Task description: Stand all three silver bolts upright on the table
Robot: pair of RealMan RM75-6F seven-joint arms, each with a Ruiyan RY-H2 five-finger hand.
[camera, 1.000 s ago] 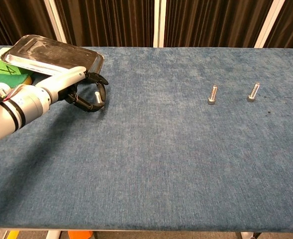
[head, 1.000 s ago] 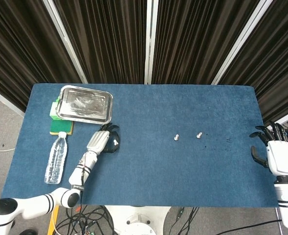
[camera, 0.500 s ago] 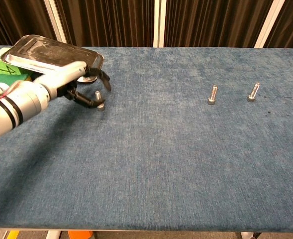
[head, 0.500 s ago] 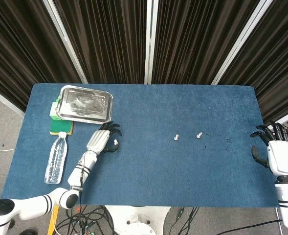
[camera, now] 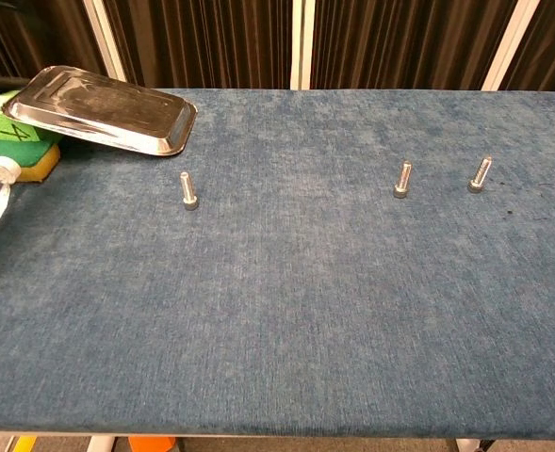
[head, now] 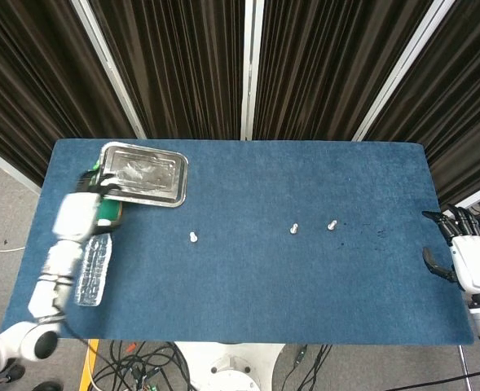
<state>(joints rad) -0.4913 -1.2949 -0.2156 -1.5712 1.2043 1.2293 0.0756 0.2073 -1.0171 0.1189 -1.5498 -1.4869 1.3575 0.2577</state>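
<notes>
Bolts all stand upright on the table — we see the left hand blurred, grasp unclear; right hand released, fingers spread.

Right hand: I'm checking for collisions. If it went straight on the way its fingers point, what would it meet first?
The right hand points up-left beside the table's right edge; the way looks free, though depth is unclear.

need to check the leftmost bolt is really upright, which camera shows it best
The chest view: it shows the leftmost bolt from the side, standing head-down on the blue table with its shank pointing up, clear of the metal tray. The head view looks down on it, so it appears only as a small silver dot.
</notes>
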